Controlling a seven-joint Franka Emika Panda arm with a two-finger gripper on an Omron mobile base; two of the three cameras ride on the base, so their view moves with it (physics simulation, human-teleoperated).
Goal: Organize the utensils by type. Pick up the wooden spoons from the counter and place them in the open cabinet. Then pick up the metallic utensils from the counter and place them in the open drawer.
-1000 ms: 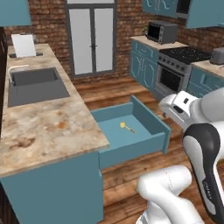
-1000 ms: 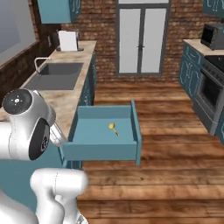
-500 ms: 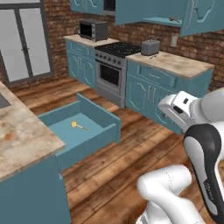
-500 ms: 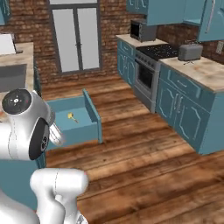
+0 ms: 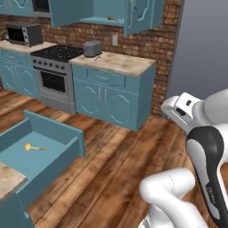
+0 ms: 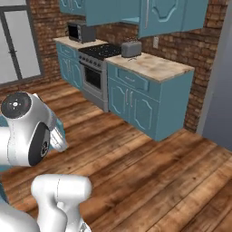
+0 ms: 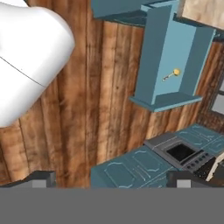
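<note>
step: I am judging this a transit between pickups; I should be lining the base up square to the counter (image 5: 116, 63) before reaching.
gripper: my gripper (image 7: 111, 180) is standing apart, holding nothing, its tips at the bottom of the hand view.
drawer: the open drawer (image 5: 53, 133) is sitting at lower left of the left base view.
utensil: a yellow-ended utensil (image 5: 34, 147) is lying flat in it, long axis left-right, yellow end left.
cabinet: the open cabinet (image 5: 101, 20) is sitting at top centre, a wooden spoon (image 5: 115, 18) lying on its shelf.

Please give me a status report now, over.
Hand open, empty. Yellow-ended utensil lies in the open drawer. Wooden floor ahead, nothing in the way.
</note>
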